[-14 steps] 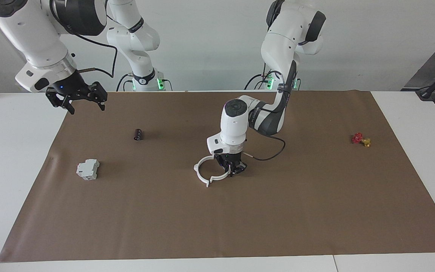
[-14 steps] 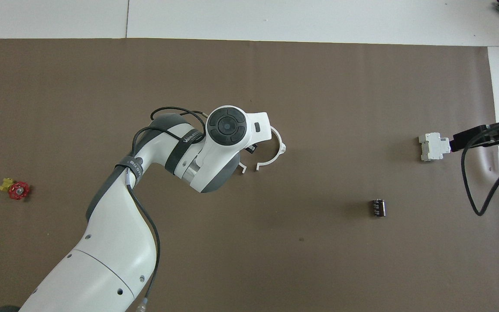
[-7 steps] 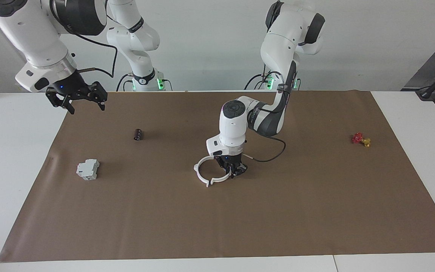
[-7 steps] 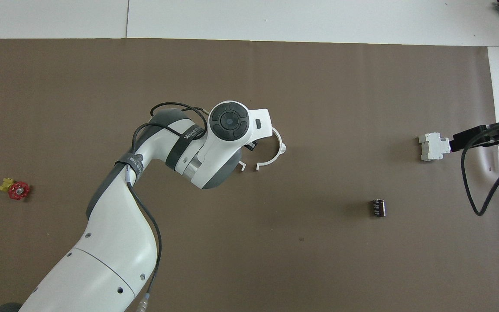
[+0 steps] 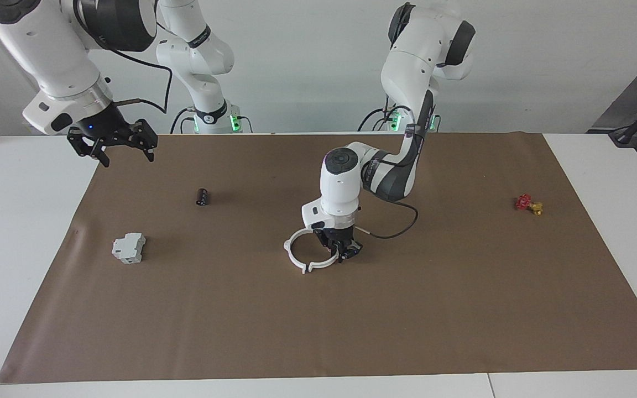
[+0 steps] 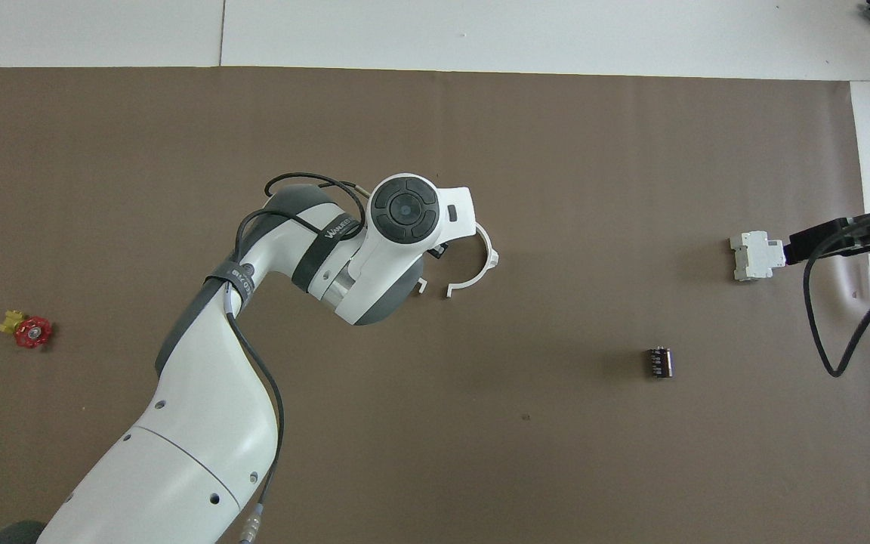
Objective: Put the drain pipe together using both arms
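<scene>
The drain pipe [image 5: 310, 251] lay on the brown mat [image 5: 351, 326] near the middle of the counter [image 5: 25, 232], a white ring of thin arcs with small outer tabs; in the overhead view a gap showed in the ring on the side nearer the robots. The left end effector [image 5: 343, 250] was down at the ring's edge toward the left arm's end of the counter, fingertips pinched together on the drain pipe's rim. From overhead the arm's wrist covered that part of the ring, so only the arc toward the right arm's end [image 6: 480, 261] showed there.

The right end effector [image 5: 125, 148] hung in the air with its fingers spread wide and nothing between them, over the mat's edge at the right arm's end, well apart from the drain pipe; that arm waited.

A small black cylinder [image 5: 202, 196] lay nearer the robots than the drain pipe, toward the right arm's end. A grey-white blocky box [image 5: 129, 247] sat further toward that end. A small red and yellow valve [image 5: 528, 204] lay well apart from the drain pipe, toward the left arm's end.
</scene>
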Robot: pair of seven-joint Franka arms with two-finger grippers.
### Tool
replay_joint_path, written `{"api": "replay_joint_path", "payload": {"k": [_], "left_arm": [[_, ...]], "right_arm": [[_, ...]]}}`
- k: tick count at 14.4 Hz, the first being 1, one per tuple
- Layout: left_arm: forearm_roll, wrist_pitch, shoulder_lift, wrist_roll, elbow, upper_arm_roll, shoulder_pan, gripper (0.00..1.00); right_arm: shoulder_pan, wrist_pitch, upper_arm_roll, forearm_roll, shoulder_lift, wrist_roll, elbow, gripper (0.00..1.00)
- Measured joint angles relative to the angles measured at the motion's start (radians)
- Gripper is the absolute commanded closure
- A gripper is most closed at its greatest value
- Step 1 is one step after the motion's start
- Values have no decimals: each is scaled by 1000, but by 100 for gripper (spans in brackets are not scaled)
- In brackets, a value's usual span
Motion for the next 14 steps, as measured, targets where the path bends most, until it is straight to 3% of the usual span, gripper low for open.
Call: {"api": "replay_joint_path", "payload": {"k": [14], "left_arm": [[47,16,10,0,13,-3,-2,100]], "right_arm": [[0,0,1,0,0,0,0,0]]}}
